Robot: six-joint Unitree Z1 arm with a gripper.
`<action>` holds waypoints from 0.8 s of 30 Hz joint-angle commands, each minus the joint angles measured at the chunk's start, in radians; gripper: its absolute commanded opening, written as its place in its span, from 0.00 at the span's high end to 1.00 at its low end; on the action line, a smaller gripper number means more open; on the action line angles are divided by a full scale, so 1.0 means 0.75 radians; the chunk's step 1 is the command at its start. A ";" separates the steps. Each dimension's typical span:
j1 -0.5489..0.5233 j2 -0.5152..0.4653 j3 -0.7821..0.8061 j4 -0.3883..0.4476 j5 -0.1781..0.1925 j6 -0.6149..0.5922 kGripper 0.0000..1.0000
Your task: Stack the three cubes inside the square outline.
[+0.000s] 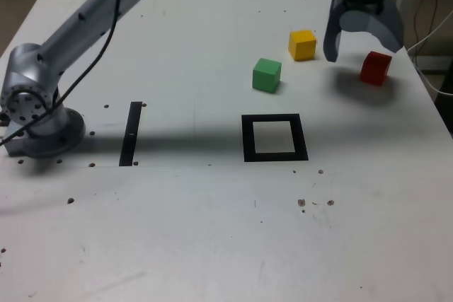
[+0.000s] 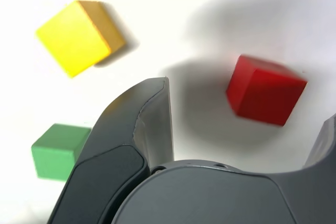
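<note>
Three cubes lie apart on the white table: the red cube [image 1: 375, 68] [image 2: 265, 90] at the exterior view's far right, the yellow cube [image 1: 302, 44] [image 2: 80, 36] to its left, and the green cube [image 1: 267, 75] [image 2: 56, 150] nearer the middle. The square outline [image 1: 274, 137], black with a white centre, lies in front of the green cube with nothing in it. My gripper [image 1: 364, 51] hangs open above the table between the yellow and red cubes. In the wrist view the red cube shows in the gap between the fingers [image 2: 140, 129], untouched.
A straight black strip [image 1: 132, 133] lies on the table at the exterior view's left, near the arm's base [image 1: 39, 114]. Small screw holes dot the tabletop. The table's right edge runs just beyond the red cube, with cables [image 1: 435, 33] past it.
</note>
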 commanded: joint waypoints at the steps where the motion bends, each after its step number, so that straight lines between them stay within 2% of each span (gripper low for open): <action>1: 0.004 0.040 -0.060 0.006 -0.004 0.031 0.00; 8: 0.009 0.112 -0.216 0.044 -0.007 0.178 0.00; 13: 0.010 0.129 -0.250 0.079 -0.014 0.279 0.01; 24: -0.004 0.181 -0.300 0.090 -0.021 0.317 0.01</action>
